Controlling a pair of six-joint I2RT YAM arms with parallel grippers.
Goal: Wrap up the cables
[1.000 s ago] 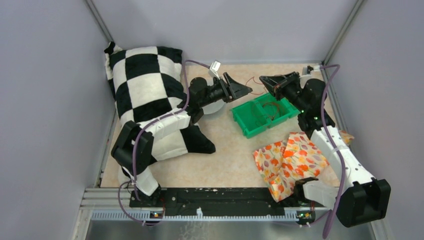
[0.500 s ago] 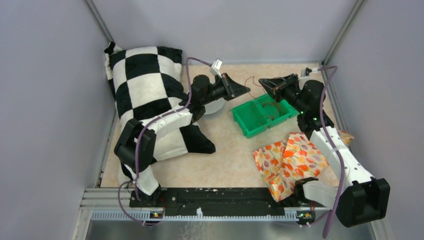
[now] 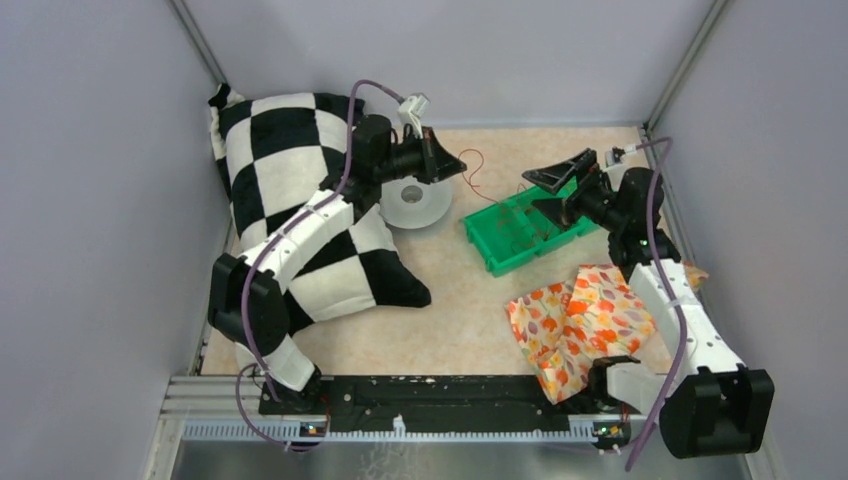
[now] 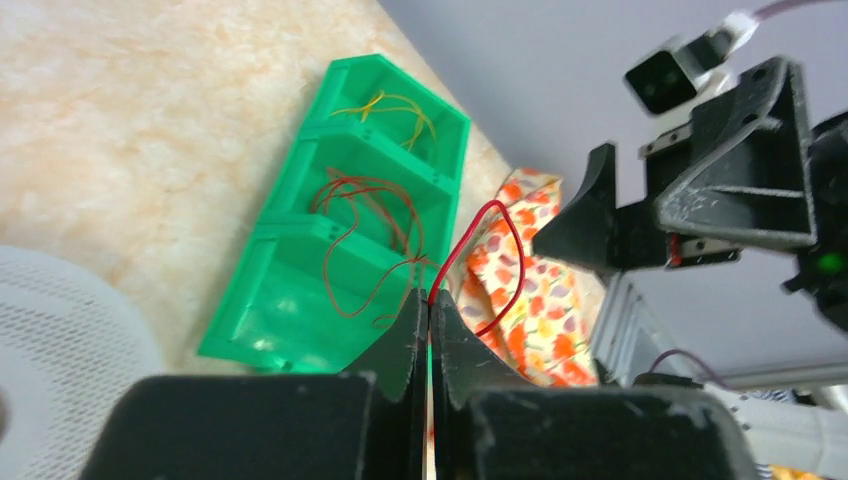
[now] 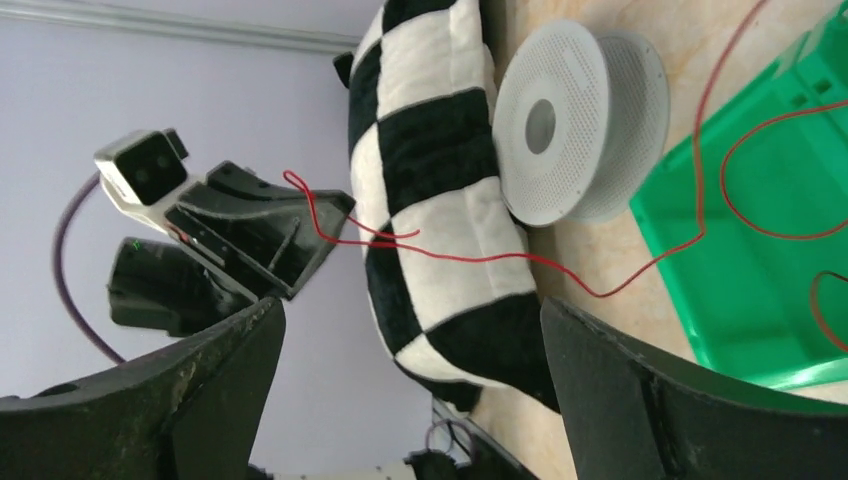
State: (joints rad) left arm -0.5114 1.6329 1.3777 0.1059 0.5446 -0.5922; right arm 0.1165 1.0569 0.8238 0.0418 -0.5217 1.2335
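A thin red cable (image 4: 497,205) is pinched between the tips of my left gripper (image 4: 430,300), which is shut on it. The left gripper (image 3: 455,165) hovers at the back of the table above a white perforated spool (image 3: 415,200). From there the red cable (image 5: 600,294) sags across to the green bin (image 3: 500,255). Reddish-brown cables (image 4: 360,200) curl in the bin's middle compartment and yellowish ones (image 4: 395,105) in the far one. My right gripper (image 3: 545,190) stands wide open above the bin with nothing between its fingers.
A black-and-white checkered pillow (image 3: 290,170) fills the left side, under the left arm. A floral cloth (image 3: 575,320) lies in front of the bin near the right arm. Grey walls enclose the table on three sides.
My left gripper shut on the red cable and drew it left and back, over the spool. My right gripper let go of the cable, opened wide and sank a little.
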